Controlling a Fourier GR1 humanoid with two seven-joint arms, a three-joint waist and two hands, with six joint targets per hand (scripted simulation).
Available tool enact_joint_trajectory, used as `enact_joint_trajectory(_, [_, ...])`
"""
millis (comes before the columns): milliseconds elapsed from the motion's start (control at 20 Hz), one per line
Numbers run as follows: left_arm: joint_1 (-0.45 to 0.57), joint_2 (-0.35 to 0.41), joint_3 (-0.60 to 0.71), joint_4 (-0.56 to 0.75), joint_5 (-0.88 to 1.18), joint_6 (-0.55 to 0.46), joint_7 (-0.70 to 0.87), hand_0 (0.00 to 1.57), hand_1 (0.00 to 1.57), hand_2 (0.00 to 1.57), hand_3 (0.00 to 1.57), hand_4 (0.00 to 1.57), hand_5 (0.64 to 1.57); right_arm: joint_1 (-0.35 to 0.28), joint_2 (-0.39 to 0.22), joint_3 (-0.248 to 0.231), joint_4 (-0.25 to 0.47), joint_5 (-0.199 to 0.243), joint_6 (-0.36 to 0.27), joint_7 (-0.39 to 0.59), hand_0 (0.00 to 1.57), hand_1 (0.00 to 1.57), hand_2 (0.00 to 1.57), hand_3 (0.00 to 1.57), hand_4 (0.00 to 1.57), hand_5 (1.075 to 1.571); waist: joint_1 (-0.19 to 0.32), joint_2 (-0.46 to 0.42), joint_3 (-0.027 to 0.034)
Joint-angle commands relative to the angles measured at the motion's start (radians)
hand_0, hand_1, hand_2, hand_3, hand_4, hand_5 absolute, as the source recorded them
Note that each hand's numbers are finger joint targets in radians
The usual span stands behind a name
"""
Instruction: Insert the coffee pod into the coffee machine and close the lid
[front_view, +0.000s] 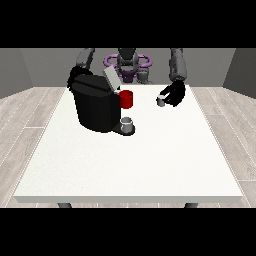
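Note:
A black coffee machine (95, 106) stands on the white table (130, 160) at the view's left, its grey lid (111, 78) tilted up and open. A small grey cup (127, 123) sits on its drip tray, and the machine's red pod holder juts out above it. The hand at the view's right (175, 93) hovers above the table's far right part, its fingers curled round a small grey coffee pod (161, 101). The hand at the view's left (75, 76) is mostly hidden behind the machine's top corner.
The table's front edge (130, 199) runs near the bottom of the view. Wooden floor surrounds the table on both sides.

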Motion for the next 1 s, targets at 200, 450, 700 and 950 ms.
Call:
enact_joint_trajectory(200, [-0.136,0.014,0.018,-0.069,0.030,-0.139,0.026,1.24,1.24,1.33,1.32,0.53,1.571,-0.002,0.013,0.007,0.067,-0.007,0.021,-0.025,0.00,0.00,0.00,0.00,0.49,1.571,0.002,-0.025,-0.0001])
enact_joint_trajectory(450, [-0.168,0.007,0.004,-0.097,-0.002,-0.156,0.048,1.23,1.23,1.32,1.29,0.57,1.571,-0.008,-0.005,-0.002,0.089,-0.015,0.046,-0.059,0.00,0.00,0.00,0.00,0.44,1.571,-0.015,-0.016,-0.0001])
enact_joint_trajectory(700, [-0.268,0.075,0.059,-0.075,0.012,-0.172,0.039,1.25,1.25,1.33,1.29,0.57,1.571,-0.078,0.006,0.006,0.035,-0.018,0.029,-0.024,0.00,0.00,0.00,0.00,0.50,1.571,-0.057,0.044,-0.0003])
enact_joint_trajectory(950, [-0.346,0.099,0.086,-0.066,0.013,-0.205,0.120,1.01,1.01,1.20,1.22,0.54,1.571,-0.046,0.021,0.043,0.005,-0.013,0.047,-0.012,0.00,0.00,0.00,0.00,0.50,1.571,-0.106,0.013,-0.0003])
